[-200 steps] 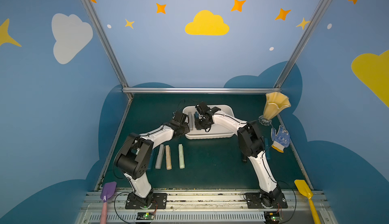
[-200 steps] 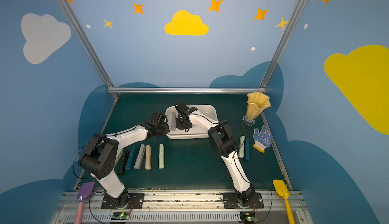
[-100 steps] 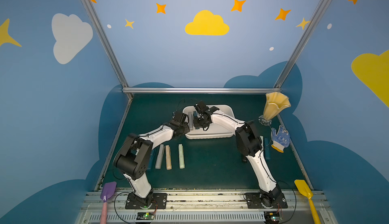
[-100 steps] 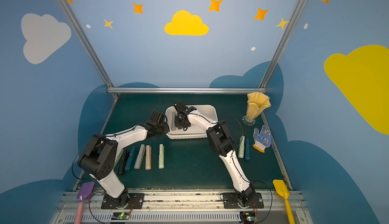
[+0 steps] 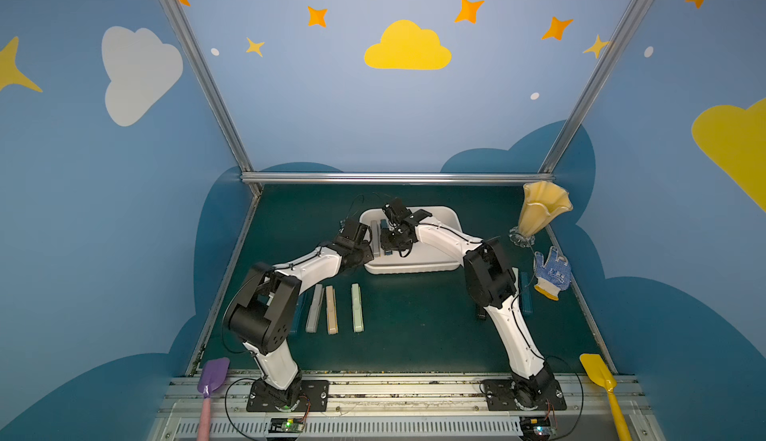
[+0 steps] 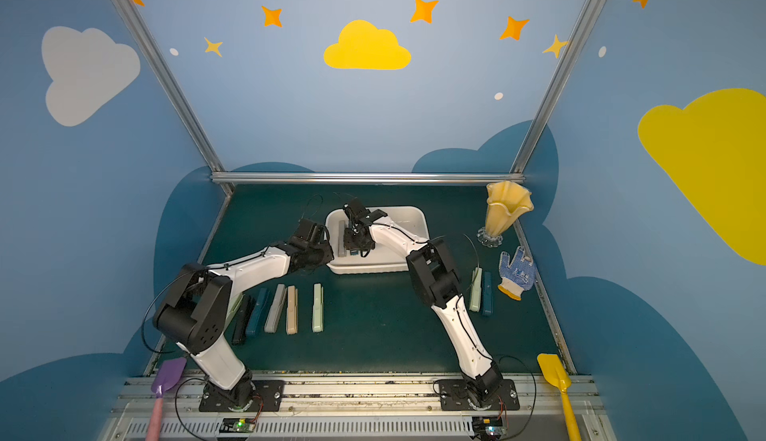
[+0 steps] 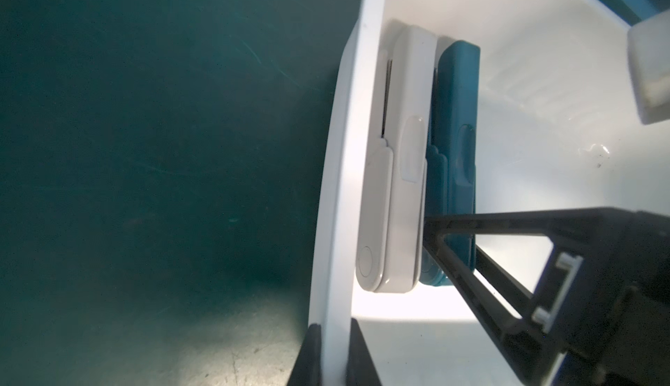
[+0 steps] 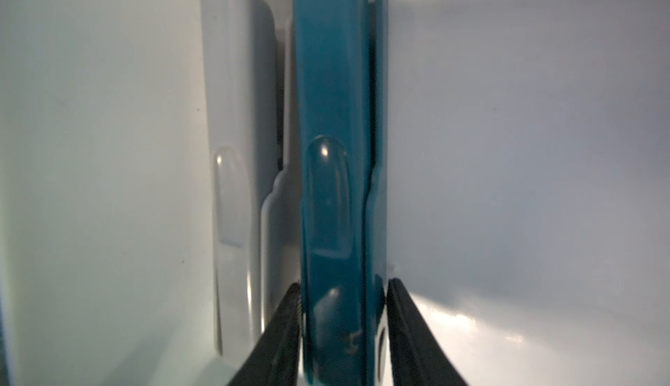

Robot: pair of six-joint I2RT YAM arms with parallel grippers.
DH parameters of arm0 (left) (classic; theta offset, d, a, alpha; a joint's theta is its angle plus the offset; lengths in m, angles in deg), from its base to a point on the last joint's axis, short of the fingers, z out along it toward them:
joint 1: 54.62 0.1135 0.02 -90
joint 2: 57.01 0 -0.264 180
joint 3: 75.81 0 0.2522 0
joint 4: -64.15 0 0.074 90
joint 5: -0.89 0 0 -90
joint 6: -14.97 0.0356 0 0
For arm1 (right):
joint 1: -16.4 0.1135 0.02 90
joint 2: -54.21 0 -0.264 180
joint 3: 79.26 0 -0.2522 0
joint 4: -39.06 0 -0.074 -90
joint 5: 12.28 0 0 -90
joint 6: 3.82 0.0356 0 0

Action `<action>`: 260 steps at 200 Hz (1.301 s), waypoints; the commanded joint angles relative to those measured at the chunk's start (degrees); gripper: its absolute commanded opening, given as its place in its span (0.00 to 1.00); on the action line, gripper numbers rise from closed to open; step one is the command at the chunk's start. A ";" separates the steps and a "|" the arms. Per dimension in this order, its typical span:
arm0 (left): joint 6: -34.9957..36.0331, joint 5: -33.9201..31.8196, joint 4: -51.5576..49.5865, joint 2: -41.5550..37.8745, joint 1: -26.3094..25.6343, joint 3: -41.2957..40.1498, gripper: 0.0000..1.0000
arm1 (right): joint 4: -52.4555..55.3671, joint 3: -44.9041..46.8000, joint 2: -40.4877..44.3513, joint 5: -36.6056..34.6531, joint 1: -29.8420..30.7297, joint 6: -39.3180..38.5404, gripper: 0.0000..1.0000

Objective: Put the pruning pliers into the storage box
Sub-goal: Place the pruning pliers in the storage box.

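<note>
The pruning pliers (image 6: 292, 309) were slim, straight folded bars, each with a raised oval pad on its flank. Two lay side by side inside the storage box (image 5: 414, 268). A pale grey pair (image 7: 395, 170) sat against the box wall on your left arm's side, and a teal pair (image 8: 333, 112) touched it.

Your right gripper (image 8: 342, 288) had its jaws set narrowly astride the teal pair's end; whether they pinched it, you could not tell. Your left gripper (image 7: 335, 351) had its jaws clamped on that same box wall.

In a top view you had six more pliers in a row on the tabletop (image 5: 414, 327) in front of the box, toward the left arm. Three more lay off the box's opposite side.

One yellow vase (image 5: 539, 215) and one glove (image 5: 553, 271) sat on that opposite side too. One purple shovel (image 5: 213, 374) and one yellow shovel (image 5: 595, 370) lay well in front of the box, at the front corners.

The tabletop was dark green, and the walls (image 5: 373, 128) around it were blue with clouds and stars.
</note>
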 commanded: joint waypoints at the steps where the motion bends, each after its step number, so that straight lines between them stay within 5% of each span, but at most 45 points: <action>1: 0.31 0.29 1.41 -1.71 0.11 -0.51 0.13 | -0.76 -0.42 0.84 1.66 -0.24 1.50 0.36; 148: 0.26 0.23 1.80 -1.28 0.30 -0.28 0.13 | 1.31 1.81 9.01 0.39 -1.49 -1.90 0.43; 198: 0.25 0.32 1.85 -1.18 0.34 -0.07 0.13 | 2.28 11.98 22.99 -3.31 -2.67 -4.77 0.44; 260: 0.88 0.58 1.37 -2.18 0.64 0.27 0.13 | 10.49 39.70 51.66 -12.89 -6.93 1.81 0.50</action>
